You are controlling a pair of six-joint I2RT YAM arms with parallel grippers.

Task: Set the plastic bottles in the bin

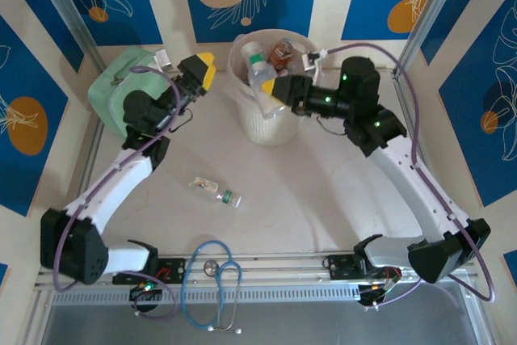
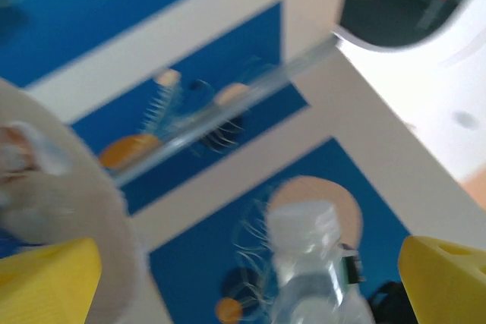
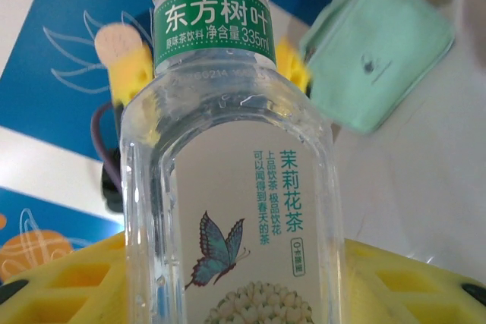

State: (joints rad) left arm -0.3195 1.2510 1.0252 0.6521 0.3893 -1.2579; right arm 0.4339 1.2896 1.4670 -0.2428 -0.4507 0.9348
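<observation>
My right gripper [image 1: 273,89] [image 3: 235,294] is shut on a clear plastic bottle [image 1: 260,77] [image 3: 228,187] with a green neck band and a butterfly label. It holds the bottle over the left part of the cream-white ribbed bin [image 1: 275,123]. Other bottles [image 1: 281,52] lie inside the bin. My left gripper [image 1: 199,73] [image 2: 247,282] is open just left of the bin, its yellow fingers [image 2: 45,282] wide apart. Between them the blurred top of the held bottle [image 2: 307,263] shows, touching neither finger. One more small bottle [image 1: 216,191] lies on the table in front.
A mint-green pouch [image 1: 121,90] [image 3: 376,51] sits at the back left beside my left arm. A blue-tubed stethoscope [image 1: 218,280] lies at the near edge between the arm bases. Metal frame posts [image 1: 69,14] stand at the back corners.
</observation>
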